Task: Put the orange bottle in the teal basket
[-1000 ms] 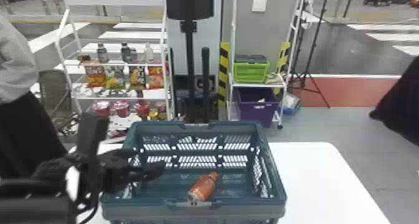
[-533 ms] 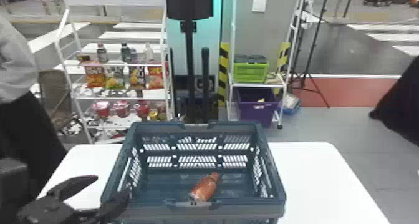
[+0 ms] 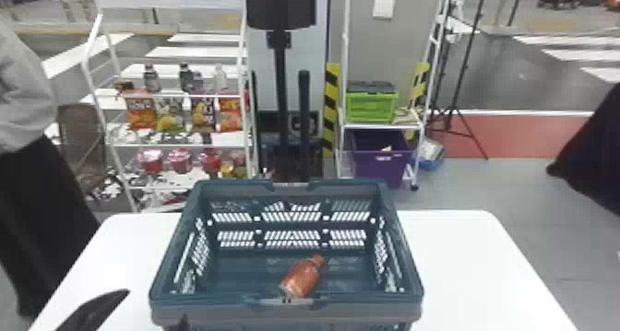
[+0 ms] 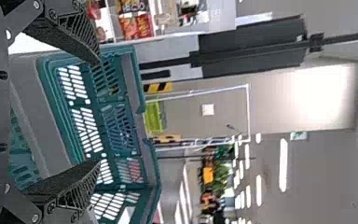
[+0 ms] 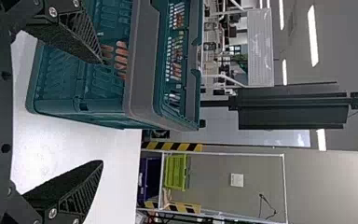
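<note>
The bottle point(image 3: 301, 278) lies in the basket point(image 3: 207, 312) on the table point(image 3: 466, 265).

Bright light from ceiling strips point(image 5: 313, 42); the white tabletop point(image 3: 466, 265) glows (almost washed out).

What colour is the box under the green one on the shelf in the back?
Purple. It shows best in the head view.

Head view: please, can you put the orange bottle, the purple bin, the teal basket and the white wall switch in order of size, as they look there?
Largest to smallest:
teal basket
purple bin
orange bottle
white wall switch
</note>
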Tool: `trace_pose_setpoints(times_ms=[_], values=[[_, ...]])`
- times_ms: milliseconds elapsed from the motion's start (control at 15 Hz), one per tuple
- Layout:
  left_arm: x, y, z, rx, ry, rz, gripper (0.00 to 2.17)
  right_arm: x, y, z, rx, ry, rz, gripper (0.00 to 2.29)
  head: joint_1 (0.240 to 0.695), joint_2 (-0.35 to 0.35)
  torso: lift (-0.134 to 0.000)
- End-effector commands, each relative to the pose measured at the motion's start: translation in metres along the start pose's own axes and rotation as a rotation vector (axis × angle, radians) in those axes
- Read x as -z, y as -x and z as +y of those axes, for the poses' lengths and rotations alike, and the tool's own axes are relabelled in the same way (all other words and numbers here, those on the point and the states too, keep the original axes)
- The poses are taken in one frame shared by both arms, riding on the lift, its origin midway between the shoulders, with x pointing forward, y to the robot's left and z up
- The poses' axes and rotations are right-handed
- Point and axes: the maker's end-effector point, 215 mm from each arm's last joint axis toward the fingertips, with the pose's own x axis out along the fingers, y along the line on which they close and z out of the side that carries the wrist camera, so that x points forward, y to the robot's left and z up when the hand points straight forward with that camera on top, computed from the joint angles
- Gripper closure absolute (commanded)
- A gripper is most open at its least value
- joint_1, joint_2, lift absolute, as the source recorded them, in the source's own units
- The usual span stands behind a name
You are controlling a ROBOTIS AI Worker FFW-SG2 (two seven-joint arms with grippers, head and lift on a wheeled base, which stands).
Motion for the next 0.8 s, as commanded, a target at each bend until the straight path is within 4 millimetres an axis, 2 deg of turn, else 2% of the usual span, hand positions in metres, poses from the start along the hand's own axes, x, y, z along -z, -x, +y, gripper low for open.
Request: trace_pose_setpoints(times_ms=[0,200,733], values=[[0.019,0.012,-0.017,-0.033,0.029,-0.034,0.18,-0.005,0.001,0.004,-0.008,-0.002,-0.008,0.13,0.499,0.0,0.0],[0.043,0.026,-0.023,-0.107,0.064,-0.036,0.18,-0.009,0.003,0.005,-0.013,0.0,-0.02,0.13,0.499,0.0,0.0],[0.07,0.033,-0.028,-0.227,0.133,-0.005,0.17,-0.012,0.008,0.007,-0.015,-0.013,-0.028,0.13,0.499,0.0,0.0]])
